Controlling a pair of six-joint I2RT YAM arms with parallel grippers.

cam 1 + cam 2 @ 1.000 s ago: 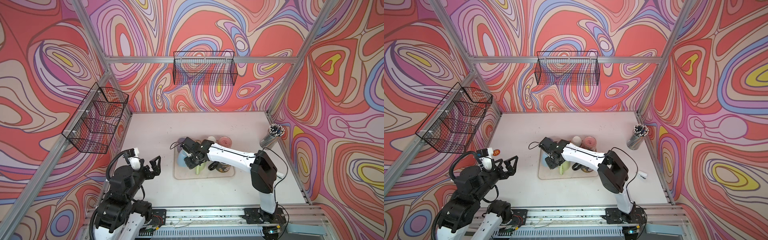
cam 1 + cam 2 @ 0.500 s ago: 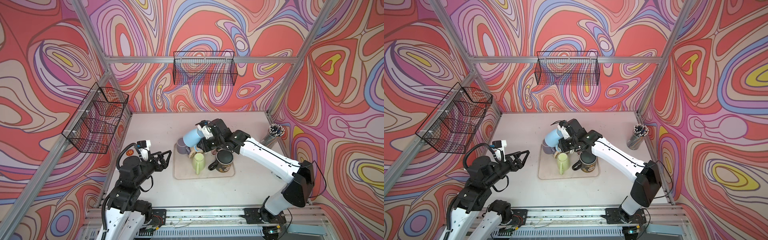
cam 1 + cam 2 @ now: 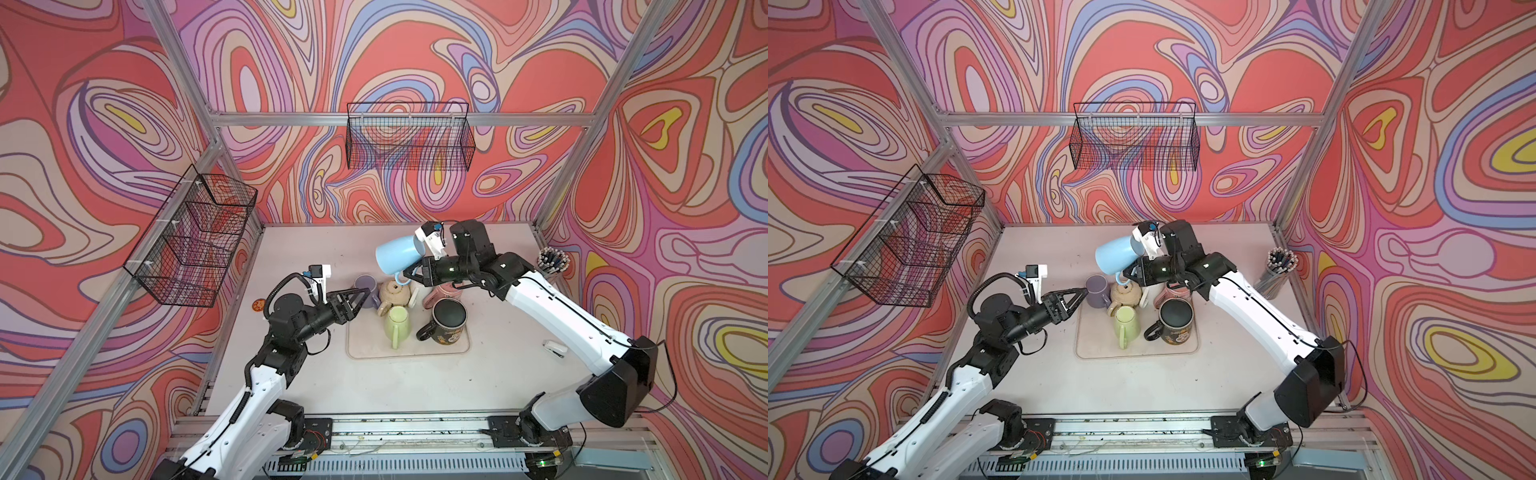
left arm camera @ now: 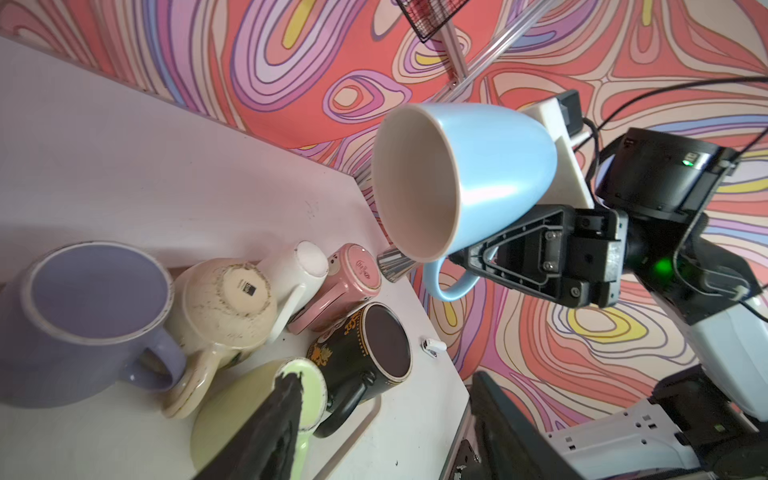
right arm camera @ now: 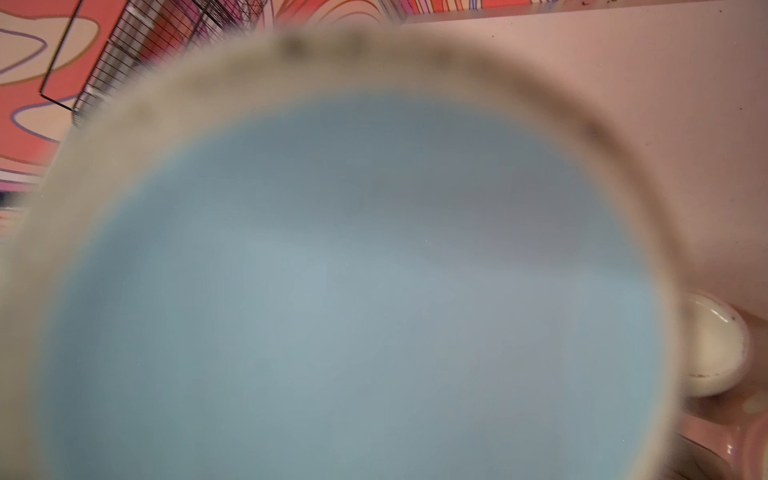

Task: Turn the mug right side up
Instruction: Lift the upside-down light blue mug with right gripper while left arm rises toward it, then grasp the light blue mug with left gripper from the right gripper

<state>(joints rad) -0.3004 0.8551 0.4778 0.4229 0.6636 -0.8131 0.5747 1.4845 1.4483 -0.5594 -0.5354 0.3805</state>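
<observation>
Above the other mugs (image 3: 395, 293), right gripper (image 3: 410, 272) holds blue mug (image 3: 395, 257) sideways.

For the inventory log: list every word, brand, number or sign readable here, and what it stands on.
Nothing reads clearly enough to quote.
Black mug: gold lettering on its side, too blurred.
Pink mug: stamped mark on its base, illegible.
Cream mug: small dark label on its base, too small.
Orange sticker: too small to read.
Blue mug: no marking visible.
</observation>
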